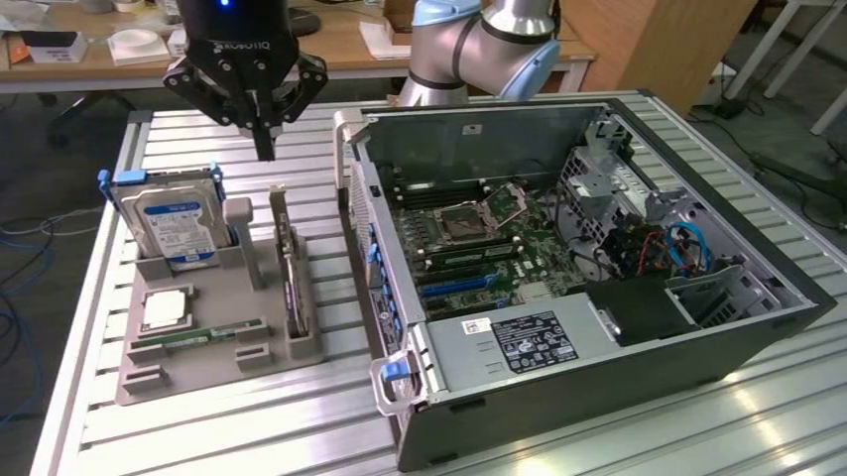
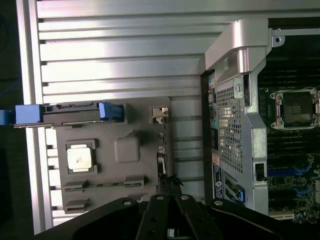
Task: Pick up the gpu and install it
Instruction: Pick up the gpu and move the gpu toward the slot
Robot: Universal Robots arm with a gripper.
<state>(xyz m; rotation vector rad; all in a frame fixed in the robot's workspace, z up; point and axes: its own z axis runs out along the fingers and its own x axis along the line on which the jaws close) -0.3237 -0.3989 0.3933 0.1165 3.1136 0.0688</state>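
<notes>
Grey holder (image 1: 198,369) with gpu (image 1: 294,288) upright, hard drive (image 1: 173,228), closed claw (image 1: 265,145) above

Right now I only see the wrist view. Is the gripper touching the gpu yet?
Observer: No, the gripper hangs shut and empty above the holder, clear of the gpu.
Operator: What's the blue-ended thing?
Observer: A hard drive standing upright, showing a blue label.
Operator: What else is inside?
Observer: Blue cables in the computer case, toward the exterior view's right.
</notes>
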